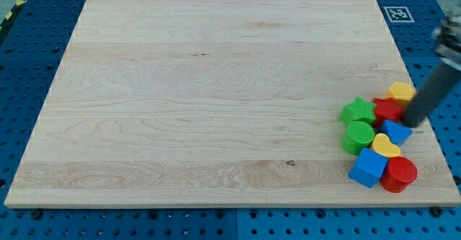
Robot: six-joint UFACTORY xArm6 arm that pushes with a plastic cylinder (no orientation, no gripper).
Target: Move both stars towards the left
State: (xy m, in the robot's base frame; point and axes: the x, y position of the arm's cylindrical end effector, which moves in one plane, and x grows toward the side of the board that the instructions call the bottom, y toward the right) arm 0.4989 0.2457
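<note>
Pale wood fills nearly the whole frame: a board (216,96) lying on a blue pegboard surface (29,52), with a small black-and-white marker tag (397,14) at its upper right corner. All the blocks sit bunched at the lower right of the board.

My rig has no claw to spread or press together, only a dark rod (432,92) coming down from the right edge of the frame. My tip (412,125) sits in the upper right part of the cluster, touching or just beside the red star (387,109) on its right side, below the yellow block (401,91) and just above the blue block (396,132), whose shape I cannot make out for sure.

The green star (359,112) is at the cluster's left edge, touching the red star's left side. Directly below it sits a green cylinder (359,136). Right of that cylinder is a yellow heart (385,146), with a blue cube (368,168) below it and a red cylinder (398,174) at the lower right of the bunch.

Both stars are thus far over on the right part of the frame.
</note>
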